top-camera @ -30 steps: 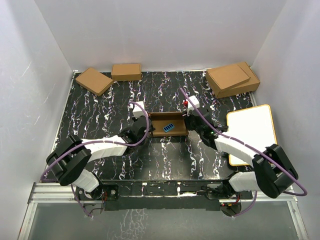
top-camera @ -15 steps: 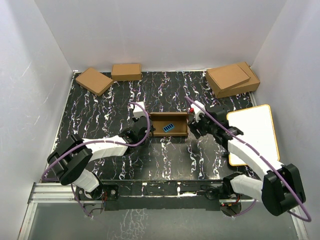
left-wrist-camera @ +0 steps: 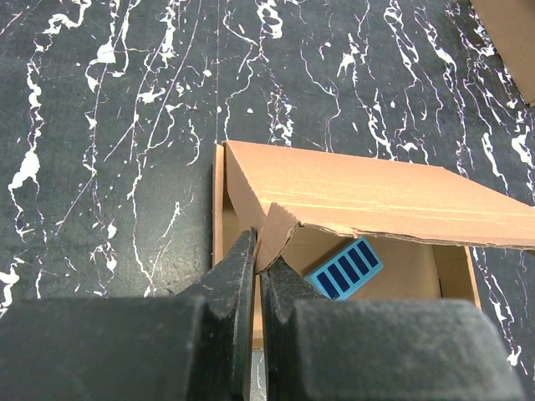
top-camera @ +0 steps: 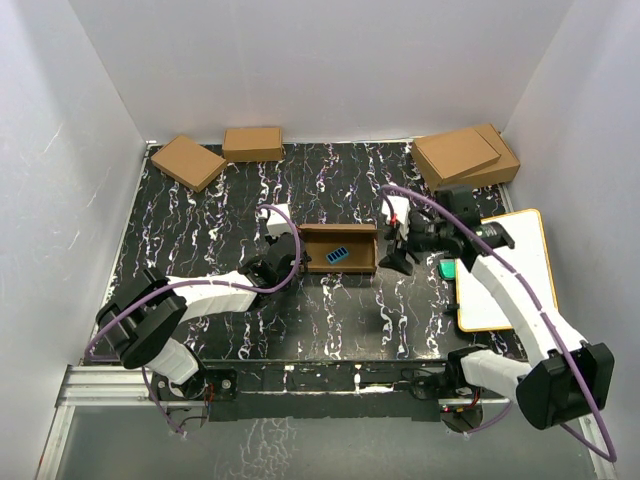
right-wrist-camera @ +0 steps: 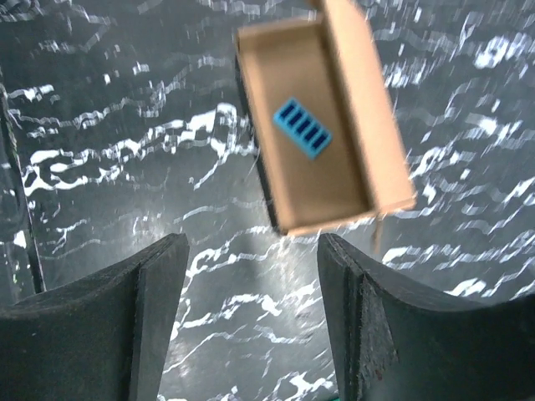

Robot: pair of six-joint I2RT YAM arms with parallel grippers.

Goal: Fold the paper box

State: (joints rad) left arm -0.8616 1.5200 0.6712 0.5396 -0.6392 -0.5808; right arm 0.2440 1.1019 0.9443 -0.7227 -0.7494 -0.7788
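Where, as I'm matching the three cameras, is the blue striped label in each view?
Top external: blue striped label at centre, inside the paper box.
Left wrist: lower right of centre, beneath the flap.
Right wrist: upper centre, blurred.
Shared landmark: the paper box around it.

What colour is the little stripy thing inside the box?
The stripy label in the paper box is light blue with dark blue bars, clearest in the left wrist view.

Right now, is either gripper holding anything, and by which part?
The left gripper pinches the paper box by its left-end flap; the right gripper is open, holding nothing.
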